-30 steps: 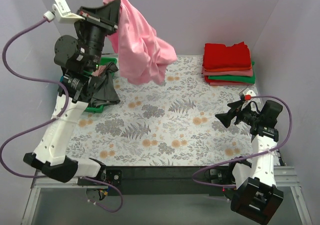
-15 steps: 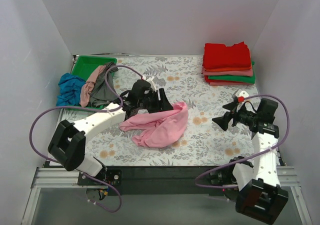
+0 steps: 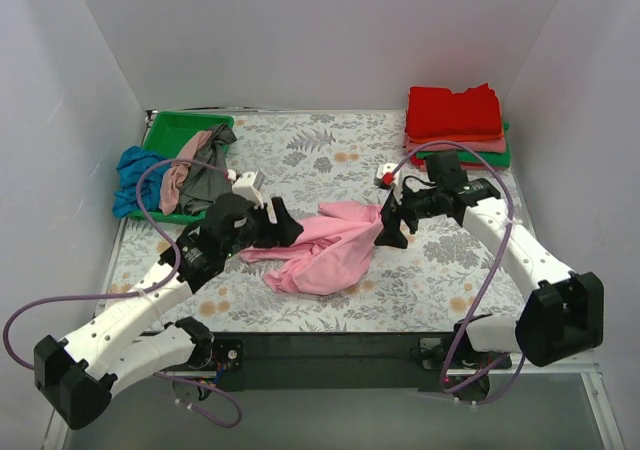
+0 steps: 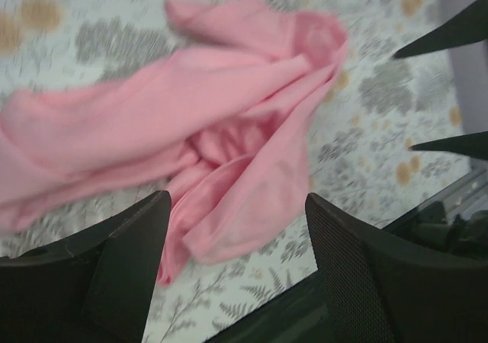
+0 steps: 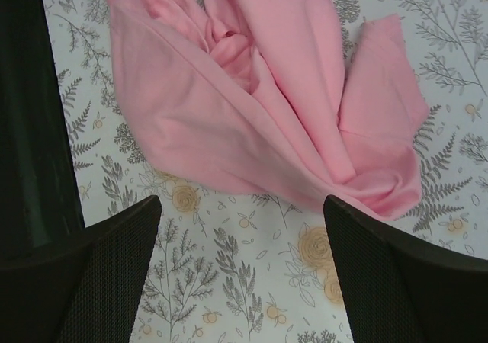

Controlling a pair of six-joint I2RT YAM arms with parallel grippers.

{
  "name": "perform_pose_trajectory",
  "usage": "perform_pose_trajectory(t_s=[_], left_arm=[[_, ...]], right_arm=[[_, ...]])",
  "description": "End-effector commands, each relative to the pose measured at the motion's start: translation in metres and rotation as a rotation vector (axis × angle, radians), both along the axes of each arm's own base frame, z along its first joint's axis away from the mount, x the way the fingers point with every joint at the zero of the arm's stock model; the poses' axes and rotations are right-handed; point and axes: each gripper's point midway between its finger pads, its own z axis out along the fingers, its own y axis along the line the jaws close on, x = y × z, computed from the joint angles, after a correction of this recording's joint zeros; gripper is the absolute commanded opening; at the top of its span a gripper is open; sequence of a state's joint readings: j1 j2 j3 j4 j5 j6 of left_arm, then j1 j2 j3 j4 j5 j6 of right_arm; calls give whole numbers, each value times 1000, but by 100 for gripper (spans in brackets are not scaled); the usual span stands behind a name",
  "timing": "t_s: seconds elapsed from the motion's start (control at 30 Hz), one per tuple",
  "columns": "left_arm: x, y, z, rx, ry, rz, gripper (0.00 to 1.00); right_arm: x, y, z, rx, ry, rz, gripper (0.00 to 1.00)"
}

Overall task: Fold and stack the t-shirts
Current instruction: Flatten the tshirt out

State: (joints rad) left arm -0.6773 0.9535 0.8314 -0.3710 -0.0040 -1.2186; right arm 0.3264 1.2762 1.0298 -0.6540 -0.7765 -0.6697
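Note:
A crumpled light pink t-shirt [image 3: 325,252] lies in a heap on the middle of the floral table. My left gripper [image 3: 286,228] hovers at the heap's left edge, open, with no cloth between its fingers; its wrist view shows the pink t-shirt [image 4: 229,129] spread just ahead of the left gripper [image 4: 236,206]. At the heap's right end my right gripper [image 3: 392,226] stands open over the table. In its own view the pink t-shirt [image 5: 259,107] lies just beyond the right gripper [image 5: 242,206]. A stack of folded t-shirts [image 3: 455,125], red on top, sits at the back right.
A green tray [image 3: 172,130] at the back left holds loose grey and salmon shirts [image 3: 203,168]. A blue shirt [image 3: 135,178] hangs over the tray's left side. The table's near edge [image 3: 330,328] runs just in front of the pink heap.
The left arm came down from high at the back left, laid the pink t-shirt on the table and opened. The right arm swung left to the heap's right end.

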Motion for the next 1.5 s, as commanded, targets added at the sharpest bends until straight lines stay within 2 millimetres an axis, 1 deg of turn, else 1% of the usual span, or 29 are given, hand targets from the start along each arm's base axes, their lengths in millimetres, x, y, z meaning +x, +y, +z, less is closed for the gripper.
perform_pose_trajectory(t_s=[0.0,0.03,0.07,0.1,0.17,0.2,0.23,0.27,0.3,0.33,0.43,0.57,0.63,0.67,0.73,0.77,0.93,1.03,1.13,1.17,1.2,1.23,1.27,1.3,1.33,1.37,1.4,1.43,1.47], left_arm=[[-34,36,-90,101,277,145,70],[-33,44,-97,80,309,237,70],[-35,50,-104,81,321,272,70],[-35,56,-111,80,334,318,71],[-29,68,-114,58,338,440,73],[-28,70,-114,51,337,466,72],[-25,72,-115,39,331,493,73],[-20,76,-114,14,326,551,74],[-19,78,-117,13,325,563,74],[-14,77,-114,1,303,574,73],[-2,86,-116,44,261,630,73],[8,91,-128,147,258,621,71],[8,90,-135,186,274,593,71],[9,90,-140,207,286,595,71],[13,91,-143,207,287,597,71],[14,91,-147,211,295,596,71],[26,89,-150,174,305,604,70],[34,92,-152,161,310,614,69],[34,90,-164,152,354,600,66],[33,89,-167,148,368,591,65],[33,88,-169,147,373,590,64],[32,90,-174,153,384,593,61],[31,90,-175,151,387,590,48],[31,89,-176,147,387,587,42],[32,92,-177,150,387,594,32],[33,92,-176,148,379,595,15],[36,94,-173,150,365,599,5],[39,98,-171,151,356,607,0],[45,97,-158,128,327,610,0]], right_arm=[[0,13,-8,-104,-57,81,92],[-5,21,-12,-130,-84,129,93],[0,22,-13,-151,-119,137,93],[20,21,-15,-184,-167,89,93],[47,18,-10,-195,-130,-81,92],[60,13,-16,-219,-108,-153,91],[72,9,-11,-187,-72,-244,90],[79,6,-10,-176,-59,-282,90],[85,3,-13,-178,-46,-330,90],[95,0,-11,-164,-53,-387,90],[106,-7,-18,-148,18,-499,90],[115,-11,-35,-124,122,-545,89],[122,-13,-33,-101,149,-557,89],[125,-13,-39,-100,178,-566,88],[132,-13,-38,-81,196,-572,88],[134,-12,-45,-85,218,-570,87],[131,-5,-59,-75,293,-545,79],[129,-5,-66,-84,313,-541,73],[125,-3,-69,-83,335,-530,65],[123,-2,-72,-84,347,-523,61],[123,0,-72,-81,355,-517,49],[123,1,-71,-80,357,-510,42],[121,1,-77,-98,373,-501,35],[123,4,-74,-100,367,-487,24],[121,4,-74,-104,375,-476,19],[119,4,-73,-113,381,-458,7],[120,5,-68,-111,369,-447,1],[125,6,-57,-103,338,-435,1],[121,6,-41,-90,316,-403,1]])
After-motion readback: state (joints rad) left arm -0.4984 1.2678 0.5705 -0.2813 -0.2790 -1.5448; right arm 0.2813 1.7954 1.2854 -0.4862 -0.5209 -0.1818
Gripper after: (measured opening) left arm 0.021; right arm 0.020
